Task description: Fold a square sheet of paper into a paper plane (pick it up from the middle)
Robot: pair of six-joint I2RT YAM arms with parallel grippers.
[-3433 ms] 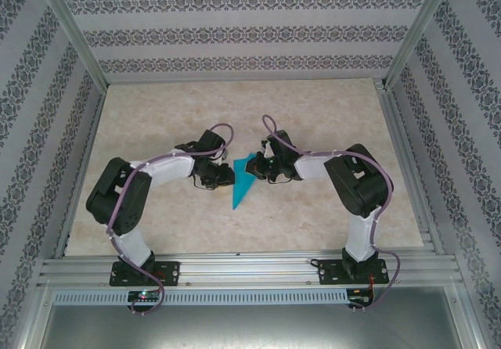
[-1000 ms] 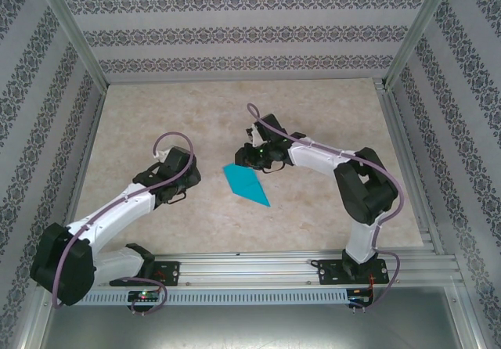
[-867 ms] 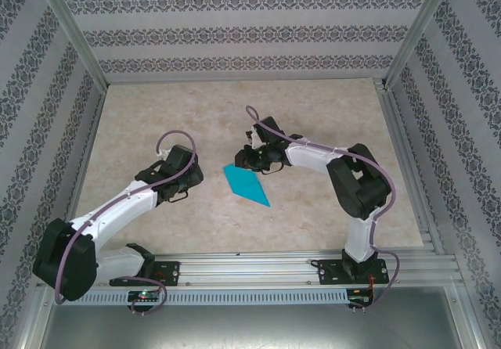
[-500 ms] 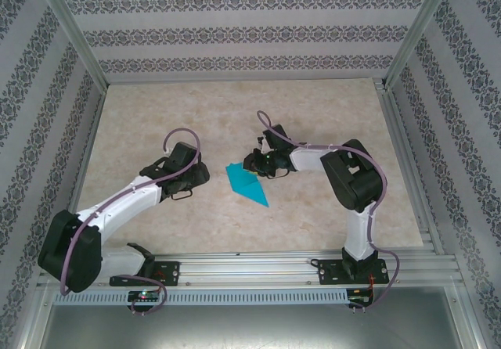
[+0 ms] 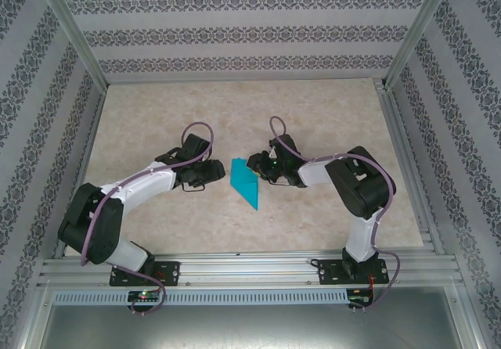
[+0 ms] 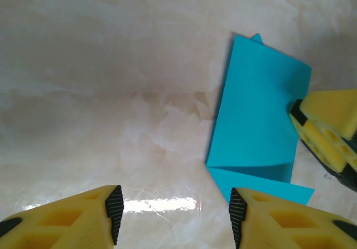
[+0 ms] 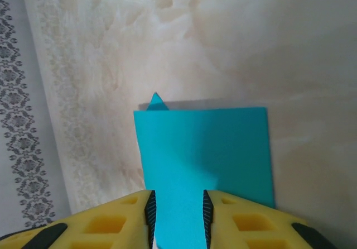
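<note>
top external view, one moment of the fold. i count one paper plane (image 5: 245,181), turquoise-blue and only partly folded. it lies flat on the marbled table (image 5: 329,106) between the two arms, about the middle of the surface. its long axis runs on a diagonal: the broad blunt end lies far and to the left, and the sharp tip points toward the near edge and slightly to the right. two grippers flank it, one on each side. the left gripper (image 5: 217,171) sits just beside the plane's left edge, apart from it. in the left wrist view its two yellow fingers (image 6: 83,218) stand wide apart with bare table between the black pads, holding nothing. the right gripper (image 5: 252,163) is at the right side of the blunt end. in the right wrist view its jaws stand a narrow gap apart, with blue paper showing through the gap and running on under one finger. i cannot tell whether the tips press on the paper. in the left wrist view one right-arm finger touches the paper's edge. a small pointed corner peeks out past the top layer's far edge.
</note>
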